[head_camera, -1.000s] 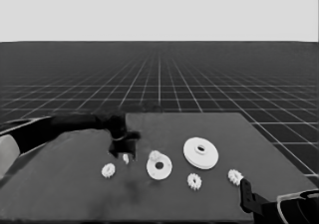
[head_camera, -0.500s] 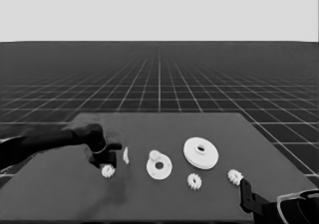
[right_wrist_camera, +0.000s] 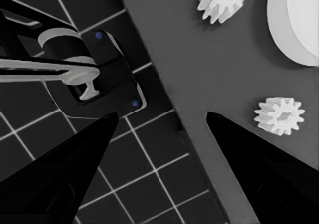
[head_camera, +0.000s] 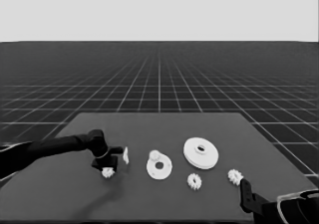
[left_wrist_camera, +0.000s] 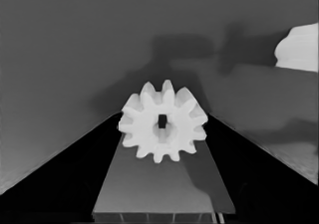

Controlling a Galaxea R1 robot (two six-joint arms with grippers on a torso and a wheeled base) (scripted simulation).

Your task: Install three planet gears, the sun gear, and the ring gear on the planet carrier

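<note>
This is no real room but a simulated test space: a dark bench (head_camera: 164, 194) stands alone on a floor (head_camera: 159, 79) ruled with a pale grid running to a flat horizon, beneath a blank pale band (head_camera: 159, 12), without walls or furniture.

1. The right gripper (right_wrist_camera: 159, 134) has its jaws spread wide over the desk (right_wrist_camera: 209, 74) corner.
2. One gear (right_wrist_camera: 279, 115) lies at right, another gear (right_wrist_camera: 222, 1) at the top.
3. The larger round part (right_wrist_camera: 294, 22) fills the upper right.
4. Dark machinery (right_wrist_camera: 94, 69) sits upper left above the floor grid (right_wrist_camera: 144, 179).
</note>
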